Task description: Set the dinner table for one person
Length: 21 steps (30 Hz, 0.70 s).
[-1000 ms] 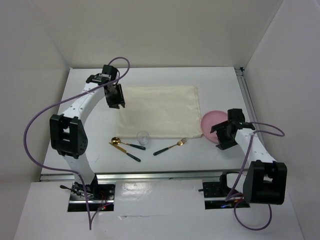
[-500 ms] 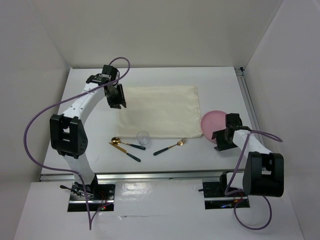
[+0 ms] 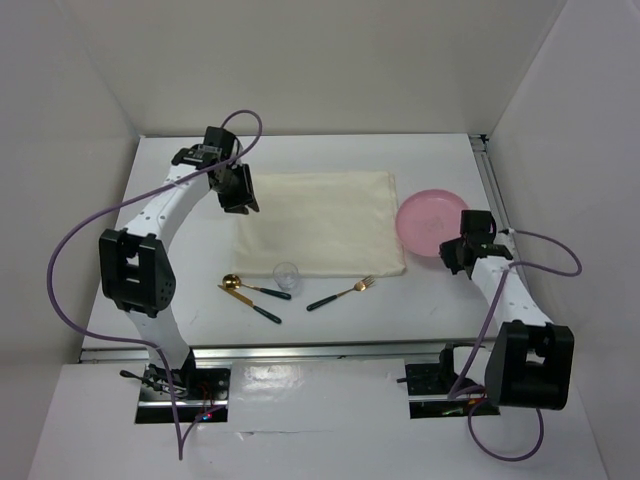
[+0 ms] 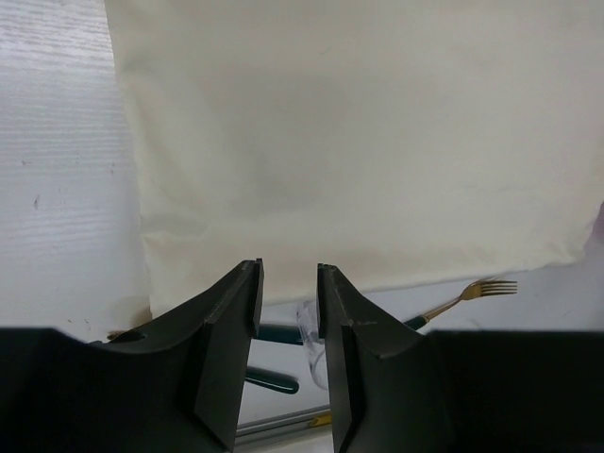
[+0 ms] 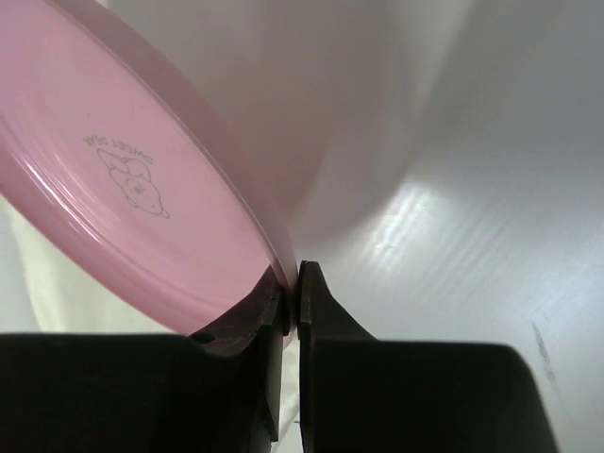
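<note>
Your right arm reaches forward along the right side, bent at the elbow, and your right gripper [image 3: 457, 254] [image 5: 291, 274] is pinching the near rim of the round pink plate [image 3: 429, 219] [image 5: 123, 208]. In the right wrist view the two fingers are pressed tight on the thin rim, and the plate looks tilted; it may be lifted a little, but you cannot be sure from here. The plate sits just beside the right edge of the cream cloth mat [image 3: 320, 225] [image 4: 359, 142]. Your left arm stretches far out and curves over the far left corner of the mat. Your left gripper [image 3: 237, 195] [image 4: 288, 274] hangs above the mat with its fingers a little apart and nothing between them. The big white dinner table [image 3: 330, 153] lies under everything, with a metal rail [image 3: 491, 185] on its right edge. Near you lie a small clear glass [image 3: 287, 273], a gold fork with a dark green handle [image 3: 340, 294] and a gold spoon with a dark green handle [image 3: 255, 289]. Plain white walls stand around the table.
</note>
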Motion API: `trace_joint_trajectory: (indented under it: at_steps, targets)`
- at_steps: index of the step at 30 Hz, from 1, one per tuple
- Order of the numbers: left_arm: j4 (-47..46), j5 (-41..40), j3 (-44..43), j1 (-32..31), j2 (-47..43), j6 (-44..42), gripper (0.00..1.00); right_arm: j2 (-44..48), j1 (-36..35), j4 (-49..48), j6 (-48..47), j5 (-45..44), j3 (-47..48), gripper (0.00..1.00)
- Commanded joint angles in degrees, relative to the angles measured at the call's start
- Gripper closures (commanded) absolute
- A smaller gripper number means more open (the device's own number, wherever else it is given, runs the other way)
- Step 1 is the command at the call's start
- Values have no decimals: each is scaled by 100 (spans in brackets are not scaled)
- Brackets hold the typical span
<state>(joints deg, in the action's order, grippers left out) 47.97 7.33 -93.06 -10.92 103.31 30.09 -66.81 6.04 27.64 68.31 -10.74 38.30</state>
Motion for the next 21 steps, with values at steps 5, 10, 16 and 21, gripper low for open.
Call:
trace_joint_trajectory:
  at_steps: [5,10,16,21]
  targets:
    - [161,-573,-371,-7,-301,-12,53,-927,-312,-1235,-2514,1318,1579,100]
    - [354,-1506,-126,-7,-469,673,56,-2718,-1042,-430,-3596,2767,3581,100]
    - [434,-1972,103,46,-961,937,57,-4093,-1878,251,-3931,2973,5072,100]
    - [284,-2070,208,160,-1418,930,57,-5008,-2063,374,-3931,3710,5574,100]
